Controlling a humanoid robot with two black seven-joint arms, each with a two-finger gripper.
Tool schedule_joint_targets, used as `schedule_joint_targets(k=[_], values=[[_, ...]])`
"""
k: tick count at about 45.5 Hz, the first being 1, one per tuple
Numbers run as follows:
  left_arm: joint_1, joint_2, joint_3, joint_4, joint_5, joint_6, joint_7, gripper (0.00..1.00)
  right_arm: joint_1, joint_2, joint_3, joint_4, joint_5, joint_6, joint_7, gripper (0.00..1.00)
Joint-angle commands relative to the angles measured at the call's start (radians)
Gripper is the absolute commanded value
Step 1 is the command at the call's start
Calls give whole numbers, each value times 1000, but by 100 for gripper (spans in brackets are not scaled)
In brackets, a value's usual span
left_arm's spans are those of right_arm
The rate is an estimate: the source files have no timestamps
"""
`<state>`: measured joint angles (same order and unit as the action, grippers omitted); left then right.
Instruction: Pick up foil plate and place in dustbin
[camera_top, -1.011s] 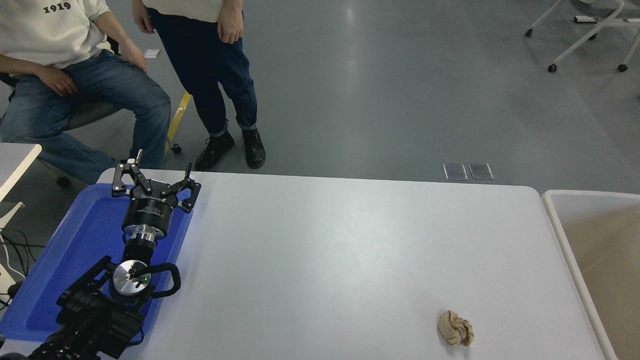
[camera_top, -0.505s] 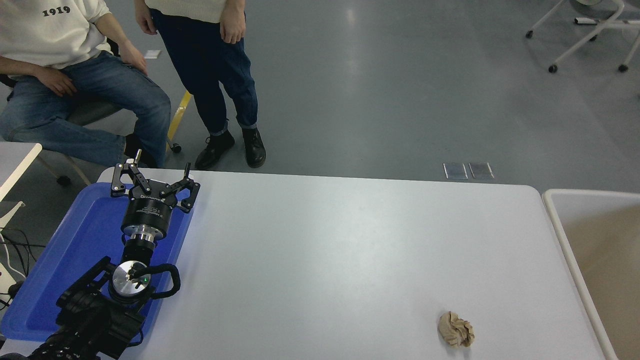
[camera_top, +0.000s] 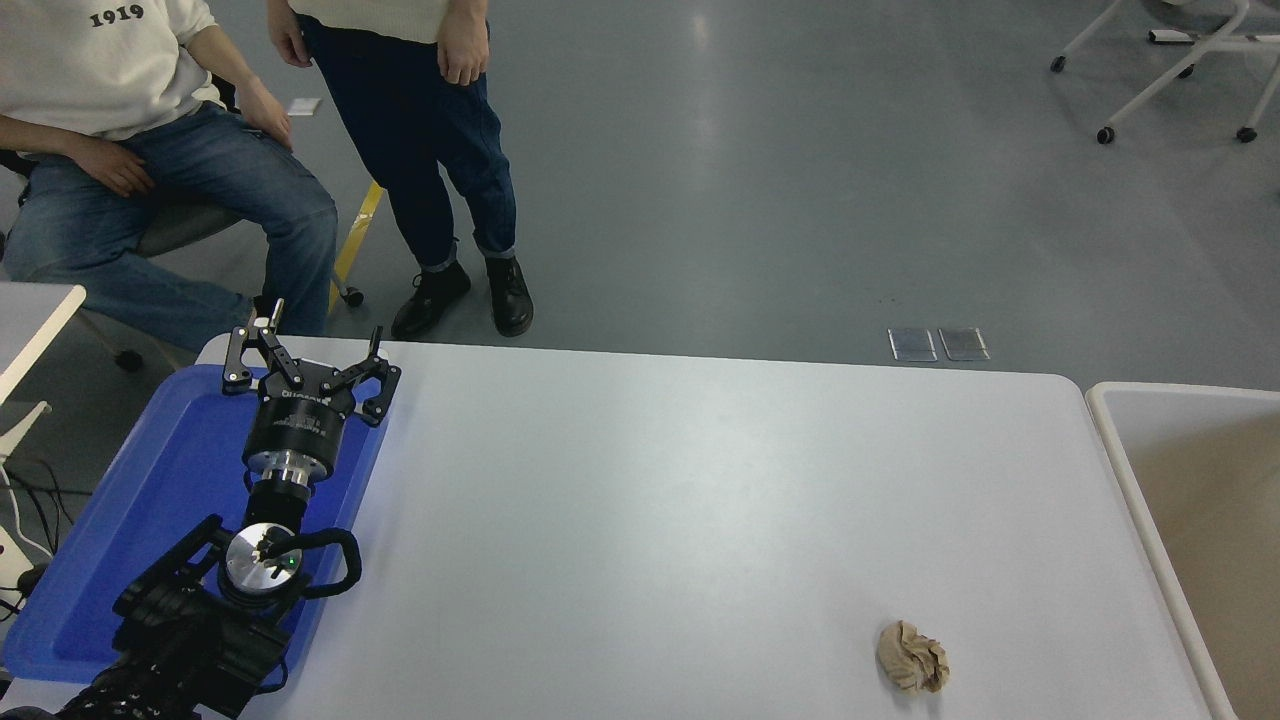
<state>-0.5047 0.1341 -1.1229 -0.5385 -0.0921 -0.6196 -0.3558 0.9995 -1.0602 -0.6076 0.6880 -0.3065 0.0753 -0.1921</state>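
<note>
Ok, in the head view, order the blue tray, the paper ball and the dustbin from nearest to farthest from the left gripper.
1. Blue tray: directly under the left gripper, at the table's left end.
2. Paper ball: near the table's front right.
3. Dustbin: past the table's right end.

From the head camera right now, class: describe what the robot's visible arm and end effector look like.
Only the left arm shows. It is black, with a round silver cap bearing a small green light and a looped black cable beside it. A black cylindrical wrist with white lettering and a silver ring carries the left end effector, made of black linkage fingers with silver pins.
</note>
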Motion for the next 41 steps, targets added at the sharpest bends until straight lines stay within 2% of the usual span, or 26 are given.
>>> schedule_joint_targets(k=[1, 10, 25, 31, 41], values=[[0, -1, 0, 0, 0, 0, 0, 100, -326, 157, 287, -231, 37, -49, 2, 0], [0, -1, 0, 0, 0, 0, 0, 100, -392, 256, 333, -347, 37, -80, 3, 0], [0, -1, 0, 0, 0, 0, 0, 100, -472, 411, 356, -453, 41, -218, 3, 0], [0, -1, 0, 0, 0, 0, 0, 100, -512, 489, 402, -510, 87, -223, 5, 0], [0, -1, 0, 0, 2, 0, 0, 100, -513, 531, 404, -528, 89, -242, 5, 0]])
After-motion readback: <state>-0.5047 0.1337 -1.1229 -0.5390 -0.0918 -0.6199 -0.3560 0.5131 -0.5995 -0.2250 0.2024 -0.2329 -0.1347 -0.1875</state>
